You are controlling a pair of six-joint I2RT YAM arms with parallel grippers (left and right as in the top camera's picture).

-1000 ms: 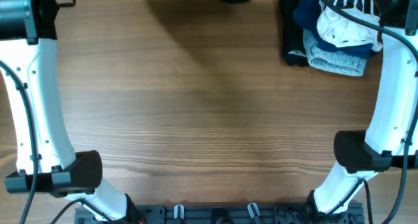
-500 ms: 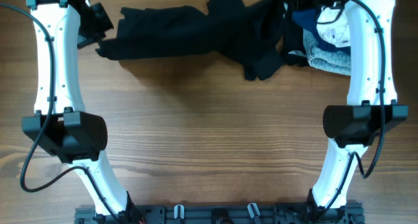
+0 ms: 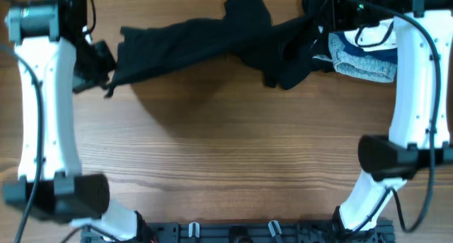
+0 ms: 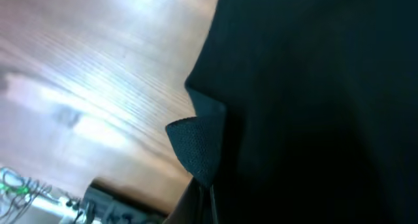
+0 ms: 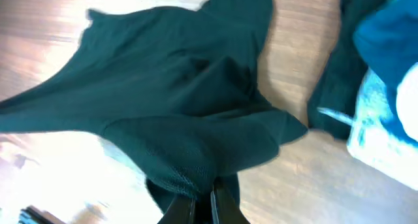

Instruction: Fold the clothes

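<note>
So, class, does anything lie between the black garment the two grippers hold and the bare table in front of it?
Nothing visible does. The black garment hangs stretched between the left gripper and right gripper, and the table in front is bare wood. The clothes pile sits aside at the garment's right end.

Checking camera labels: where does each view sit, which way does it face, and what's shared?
Overhead: above the table, looking straight down; both white arms show.
Left wrist: behind the left gripper, facing past it onto the black garment.
Right wrist: behind the right gripper, facing past it at the garment and clothes pile.
Shared: all three show the black garment.
</note>
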